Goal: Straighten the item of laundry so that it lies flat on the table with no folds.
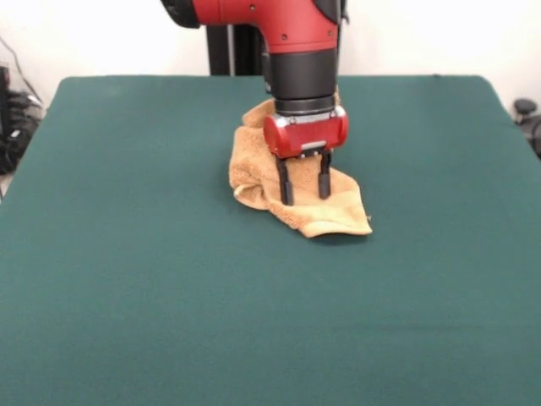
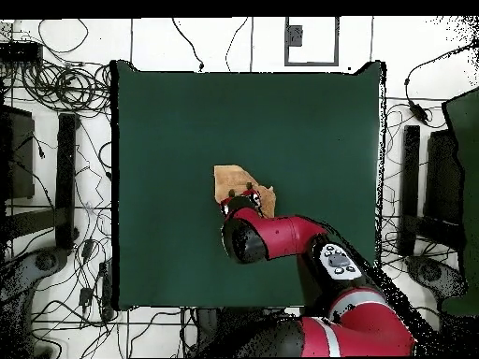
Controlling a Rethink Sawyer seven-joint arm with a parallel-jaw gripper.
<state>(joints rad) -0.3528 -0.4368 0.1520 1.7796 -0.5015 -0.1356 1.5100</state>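
My red-and-black two-fingered gripper (image 1: 303,188) stands with fingers spread apart, tips pressed onto the crumpled tan-orange terry towel (image 1: 338,211) (grasping nothing). The towel lies bunched and folded near the middle of the dark green cloth-covered table (image 1: 127,271).

The robot's arm (image 1: 292,34) is glossy red with a few small dark screws, joined by a black cylindrical wrist to a rounded red gripper (image 1: 304,188) carrying two thin black fingers (image 1: 285,182), and a grey oval button panel (image 2: 338,263) sits on one upper link.
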